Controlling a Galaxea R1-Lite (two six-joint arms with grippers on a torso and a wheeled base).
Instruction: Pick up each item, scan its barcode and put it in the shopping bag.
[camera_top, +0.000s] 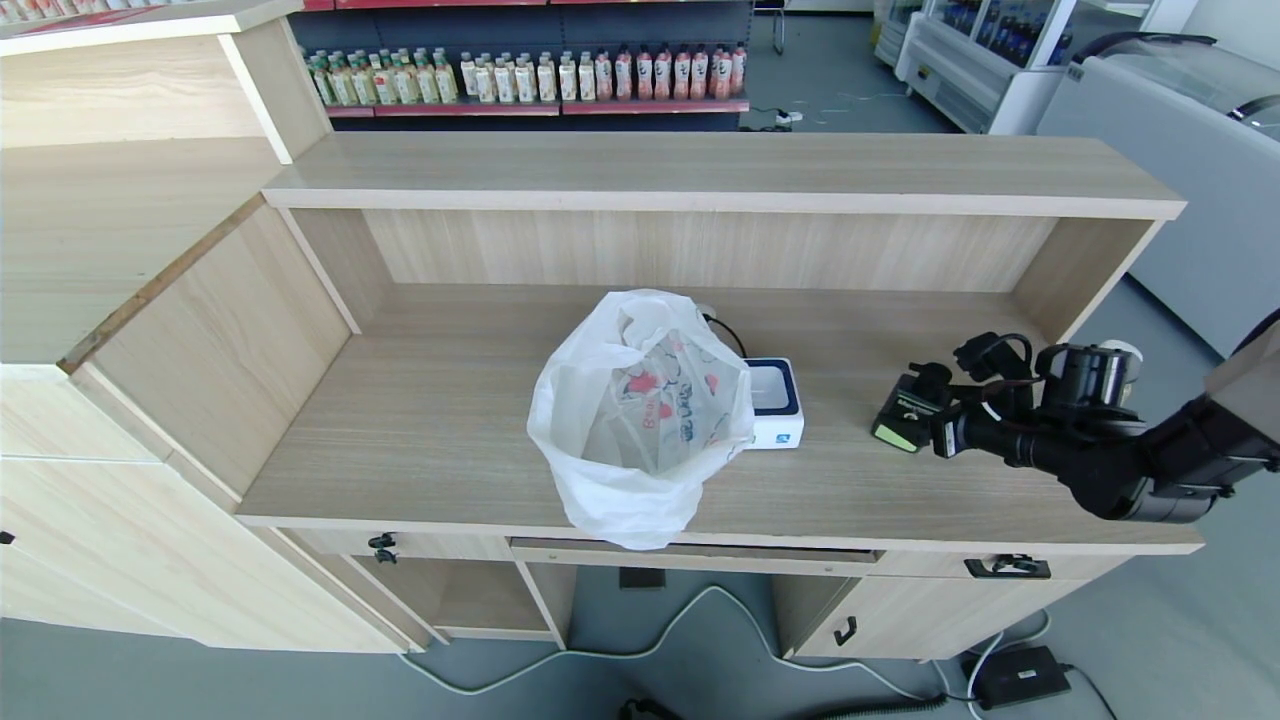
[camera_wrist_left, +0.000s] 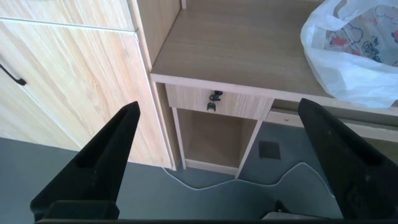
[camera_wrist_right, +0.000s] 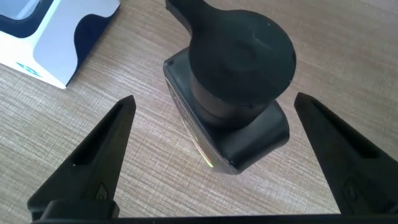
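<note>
A black bottle (camera_top: 905, 412) with a round black cap (camera_wrist_right: 242, 50) rests on the wooden counter (camera_top: 430, 420) at the right. My right gripper (camera_top: 950, 405) is open just to the right of it, and the bottle (camera_wrist_right: 230, 124) sits between and a little ahead of the spread fingers (camera_wrist_right: 93, 162). A white plastic shopping bag (camera_top: 640, 410) stands open at the counter's middle, with a printed pattern on it. The white and blue scanner (camera_top: 775, 400) sits right beside the bag. My left gripper (camera_wrist_left: 219, 106) hangs open and empty above counter height, off the front left corner, with the bag (camera_wrist_left: 354, 50) beyond it.
The counter has a raised back shelf (camera_top: 720, 170) and side walls (camera_top: 220, 340). Drawers and a cupboard (camera_wrist_left: 214, 102) lie under the front edge. Cables run across the floor (camera_top: 700, 600). Bare counter lies left of the bag and between scanner and bottle.
</note>
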